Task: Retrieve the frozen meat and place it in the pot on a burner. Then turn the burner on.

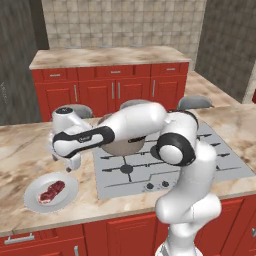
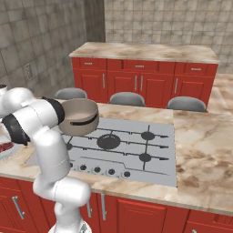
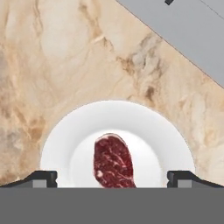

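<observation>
Marbled red frozen meat on round white plate

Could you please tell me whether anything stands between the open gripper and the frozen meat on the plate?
Nothing visible does. The gripper hangs open above the white plate, and the frozen meat lies uncovered between its fingertips in the hand view.

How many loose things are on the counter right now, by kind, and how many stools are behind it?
Frozen meat: 1, lying on the plate
Plate: 1, white, on the counter left of the cooktop
Pot: 1, on the cooktop's back left burner
Stools: 3, grey, behind the counter
Total: 6
</observation>
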### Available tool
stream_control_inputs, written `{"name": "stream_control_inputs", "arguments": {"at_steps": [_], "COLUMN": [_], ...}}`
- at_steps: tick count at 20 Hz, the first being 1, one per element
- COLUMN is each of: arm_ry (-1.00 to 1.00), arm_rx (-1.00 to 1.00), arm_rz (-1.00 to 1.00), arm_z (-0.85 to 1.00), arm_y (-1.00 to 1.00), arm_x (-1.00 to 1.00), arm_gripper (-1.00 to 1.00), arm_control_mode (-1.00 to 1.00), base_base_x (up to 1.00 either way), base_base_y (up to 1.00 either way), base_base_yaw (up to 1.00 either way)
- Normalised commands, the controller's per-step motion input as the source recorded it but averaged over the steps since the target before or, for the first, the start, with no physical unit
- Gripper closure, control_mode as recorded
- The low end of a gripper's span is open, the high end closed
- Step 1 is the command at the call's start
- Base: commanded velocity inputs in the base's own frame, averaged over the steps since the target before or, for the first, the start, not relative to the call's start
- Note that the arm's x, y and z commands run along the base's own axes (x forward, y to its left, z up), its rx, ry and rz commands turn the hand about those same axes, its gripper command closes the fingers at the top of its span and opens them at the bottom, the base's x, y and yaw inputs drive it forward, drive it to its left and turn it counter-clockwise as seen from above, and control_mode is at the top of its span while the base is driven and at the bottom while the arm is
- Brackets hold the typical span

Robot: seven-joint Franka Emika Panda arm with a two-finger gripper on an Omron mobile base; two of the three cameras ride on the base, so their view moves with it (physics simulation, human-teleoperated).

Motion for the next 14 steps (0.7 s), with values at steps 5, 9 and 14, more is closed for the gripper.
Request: {"name": "stream_control_inputs", "arguments": {"at_steps": [5,9,14], "arm_ry": [0.0,-0.01,0.0], "arm_rx": [-0.07,-0.15,-0.01], "arm_rz": [0.33,0.24,0.04], "arm_z": [-0.02,-0.01,-0.19], "arm_y": [0.16,0.41,0.04], "arm_x": [-0.12,-0.12,-0.02], "arm_gripper": [-1.0,-1.0,-1.0], "arm_control_mode": [-1.0,-1.0,-1.0], "base_base_x": [0.0,0.0,0.0], "base_base_y": [0.0,0.0,0.0], "base_base_yaw": [0.0,0.0,0.0]}}
